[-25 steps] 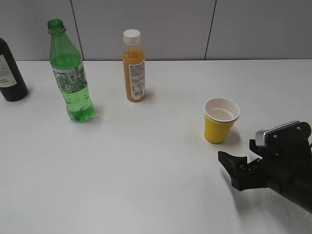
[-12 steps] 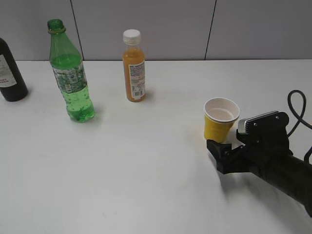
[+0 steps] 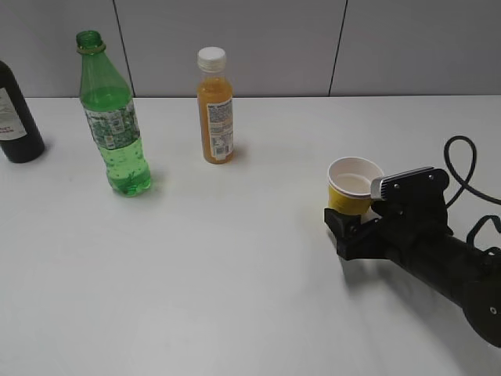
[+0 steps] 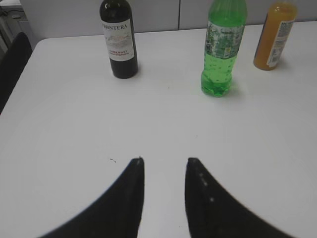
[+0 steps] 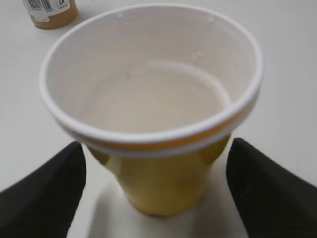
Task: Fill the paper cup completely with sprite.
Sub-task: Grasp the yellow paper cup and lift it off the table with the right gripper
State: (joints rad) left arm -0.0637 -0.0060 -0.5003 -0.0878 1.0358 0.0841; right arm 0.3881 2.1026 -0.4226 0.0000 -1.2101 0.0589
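While the right gripper [image 5: 156,173] stands open around the paper cup [image 5: 153,99], fingers at 3 and 9 o'clock, close gently; left gripper [image 4: 163,168] open.

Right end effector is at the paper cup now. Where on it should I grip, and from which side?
Grip the paper cup at its yellow wall below the rolled rim, from the near side where the right end effector already straddles it, open. The cup tapers downward and looks thin, so close gently.
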